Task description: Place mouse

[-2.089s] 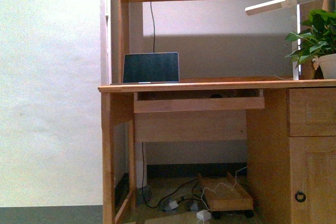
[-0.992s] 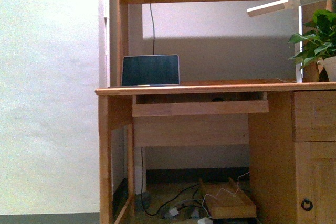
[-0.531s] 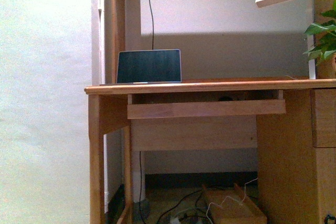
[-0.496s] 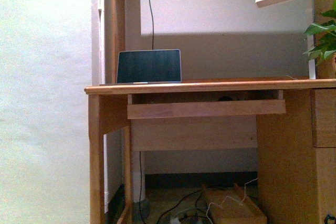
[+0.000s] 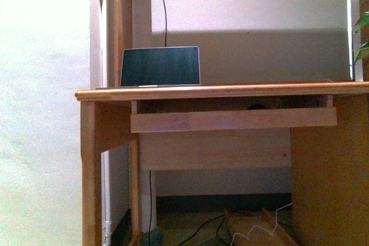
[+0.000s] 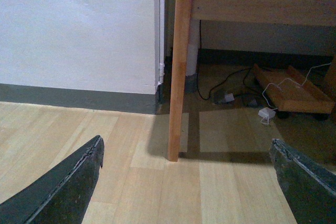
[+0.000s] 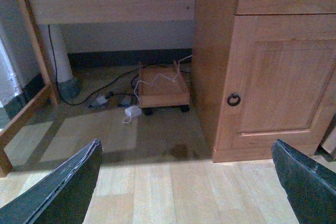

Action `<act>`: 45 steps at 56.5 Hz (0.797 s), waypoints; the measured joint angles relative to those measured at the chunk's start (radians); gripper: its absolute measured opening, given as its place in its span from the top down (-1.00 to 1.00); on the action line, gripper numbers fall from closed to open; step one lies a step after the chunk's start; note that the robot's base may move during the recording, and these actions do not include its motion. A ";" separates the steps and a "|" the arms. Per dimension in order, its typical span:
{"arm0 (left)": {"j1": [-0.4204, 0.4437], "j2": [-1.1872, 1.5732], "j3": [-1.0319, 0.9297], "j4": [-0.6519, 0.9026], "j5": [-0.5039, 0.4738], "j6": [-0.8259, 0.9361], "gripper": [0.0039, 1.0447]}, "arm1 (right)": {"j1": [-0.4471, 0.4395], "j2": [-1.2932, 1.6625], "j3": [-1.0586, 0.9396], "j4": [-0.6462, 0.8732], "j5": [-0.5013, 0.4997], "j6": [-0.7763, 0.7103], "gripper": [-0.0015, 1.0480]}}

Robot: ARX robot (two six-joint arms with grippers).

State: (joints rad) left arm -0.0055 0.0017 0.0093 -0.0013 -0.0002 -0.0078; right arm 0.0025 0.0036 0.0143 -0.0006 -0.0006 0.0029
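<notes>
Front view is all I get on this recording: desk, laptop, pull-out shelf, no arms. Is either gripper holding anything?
Observer: The left gripper is open and empty, aimed at the floor near a desk leg.
Operator: And the right one?
Observer: The right gripper is open and empty as well.
Operator: What is the wood panel at my right edge?
Observer: The right wrist view shows a cabinet door there, with a dark ring handle.
</notes>
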 joint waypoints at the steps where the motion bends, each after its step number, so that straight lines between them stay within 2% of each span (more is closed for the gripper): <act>1: 0.000 0.000 0.000 0.000 0.000 0.000 -0.86 | 0.000 0.000 0.000 0.000 0.000 0.000 -0.86; 45: 0.000 0.000 0.000 0.000 0.000 0.000 -0.86 | 0.000 0.000 0.000 0.000 0.000 0.000 -0.86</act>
State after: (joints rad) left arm -0.0051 0.0017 0.0093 -0.0013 -0.0002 -0.0074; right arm 0.0025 0.0036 0.0143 -0.0010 -0.0002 0.0025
